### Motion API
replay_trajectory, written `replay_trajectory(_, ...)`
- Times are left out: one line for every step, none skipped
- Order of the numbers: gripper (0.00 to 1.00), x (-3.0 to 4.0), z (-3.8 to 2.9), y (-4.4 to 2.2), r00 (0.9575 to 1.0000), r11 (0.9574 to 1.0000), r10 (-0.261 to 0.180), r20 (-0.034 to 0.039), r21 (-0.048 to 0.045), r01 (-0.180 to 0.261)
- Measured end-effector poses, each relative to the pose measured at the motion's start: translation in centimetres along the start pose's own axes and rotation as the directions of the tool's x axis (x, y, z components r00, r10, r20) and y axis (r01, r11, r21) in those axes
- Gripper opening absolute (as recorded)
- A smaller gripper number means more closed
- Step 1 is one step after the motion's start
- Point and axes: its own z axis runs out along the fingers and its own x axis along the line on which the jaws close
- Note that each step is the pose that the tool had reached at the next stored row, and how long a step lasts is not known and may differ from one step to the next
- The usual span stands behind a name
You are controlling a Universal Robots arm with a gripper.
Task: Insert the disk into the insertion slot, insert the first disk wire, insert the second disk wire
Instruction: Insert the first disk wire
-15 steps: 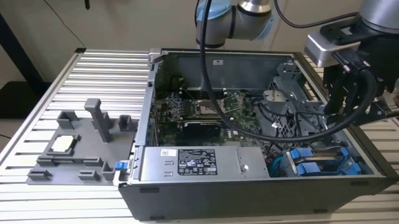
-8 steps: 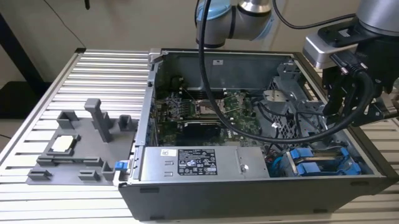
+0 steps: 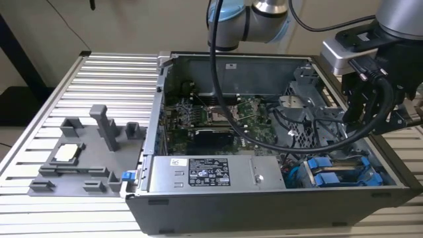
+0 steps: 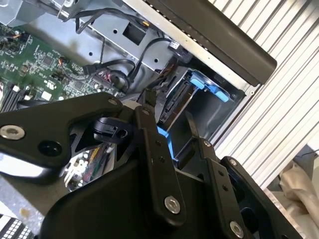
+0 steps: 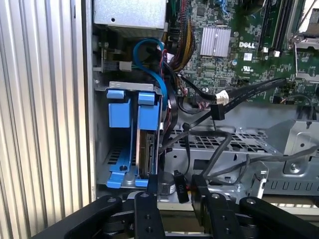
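two black wires with plugs on their ends are seen draped over the grey drive cage in the first wrist view, well apart from the disk, so neither one looks plugged into it. the disk is stood on edge inside the insertion slot at a corner of the computer case, hugged by its bright blue carrier. the gripper is hung close to that bay, and its jaws are parted with nothing pinched between them; a bit of the blue plastic can be seen through the gap in the second wrist view. in the exterior view the open case is laid flat on a ribbed metal tabletop, the grey power supply box is sat along the near wall, and the green motherboard is spread out behind it. a grey fixture plate with a few upright blocks is parked on the exterior view's left, beside the case. thick black cabling is looped from the arm across the case opening.
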Motion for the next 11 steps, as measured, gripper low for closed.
replay_trajectory(0.4, -0.01, 0.01, 0.05, 1.0, 1.0, 0.0, -0.0003, 0.0044, 0.0)
replay_trajectory(0.4, -0.02, 0.0, 0.11, 1.0, 1.0, 0.0, -0.0008, 0.0084, 0.0)
replay_trajectory(0.4, -0.03, 0.0, 0.15, 1.0, 0.9999, -0.001, -0.0009, 0.011, 0.001)
replay_trajectory(0.4, -0.03, 0.0, 0.15, 1.0, 0.9999, -0.001, -0.0009, 0.0112, 0.001)
replay_trajectory(0.4, -0.03, 0.0, 0.15, 1.0, 0.9999, -0.001, -0.0009, 0.0113, 0.001)
replay_trajectory(0.4, -0.03, 0.0, 0.15, 1.0, 0.9999, -0.001, -0.0009, 0.0114, 0.001)
replay_trajectory(0.4, -0.03, 0.01, 0.15, 1.0, 0.9999, -0.001, -0.0012, 0.0113, 0.001)
replay_trajectory(0.4, -0.03, 0.02, 0.16, 1.0, 0.9999, -0.001, -0.0022, 0.0101, 0.001)
replay_trajectory(0.4, -0.03, 0.02, 0.16, 1.0, 1.0, -0.001, -0.0034, 0.0078, 0.001)
replay_trajectory(0.4, -0.03, 0.03, 0.16, 1.0, 1.0, -0.001, -0.0047, 0.0056, 0.001)
replay_trajectory(0.4, -0.03, 0.04, 0.17, 1.0, 1.0, -0.001, -0.0054, 0.0045, 0.001)
